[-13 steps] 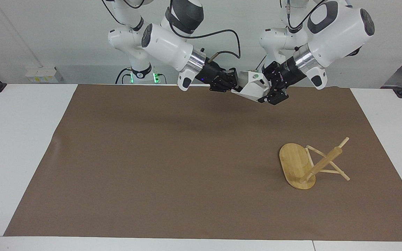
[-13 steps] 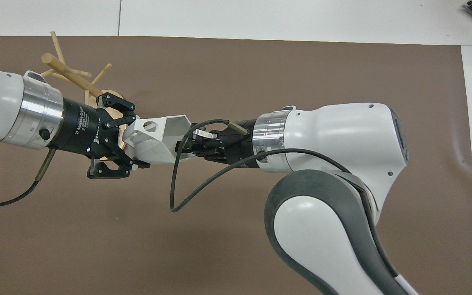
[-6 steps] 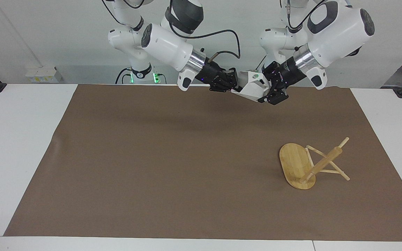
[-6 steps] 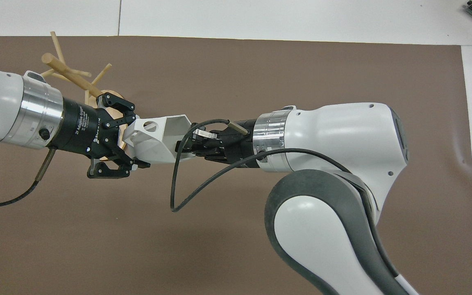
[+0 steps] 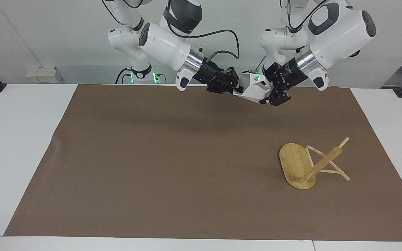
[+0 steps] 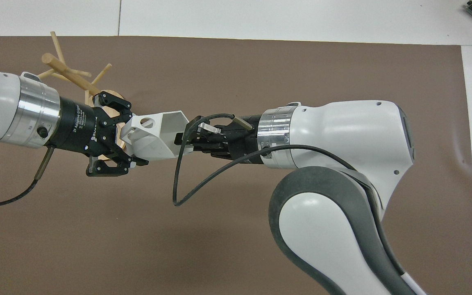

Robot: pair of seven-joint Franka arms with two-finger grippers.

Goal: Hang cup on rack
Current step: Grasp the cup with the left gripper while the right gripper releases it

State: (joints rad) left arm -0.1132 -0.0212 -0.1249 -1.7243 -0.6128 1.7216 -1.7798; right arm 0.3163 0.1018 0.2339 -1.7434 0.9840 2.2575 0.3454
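Observation:
The white faceted cup hangs in the air on its side between both grippers, over the part of the mat nearest the robots. It also shows in the overhead view. My left gripper is shut on its tapered base end, by the handle loop. My right gripper is opening at its rim, one finger inside the mouth. The bamboo rack lies tipped over, resting on its base's edge and pegs, toward the left arm's end. In the overhead view its post shows and the left gripper covers its base.
A brown mat covers most of the white table. A black cable loops down from the right wrist.
Both grippers have barely moved with the cup between them. The rack has not moved.

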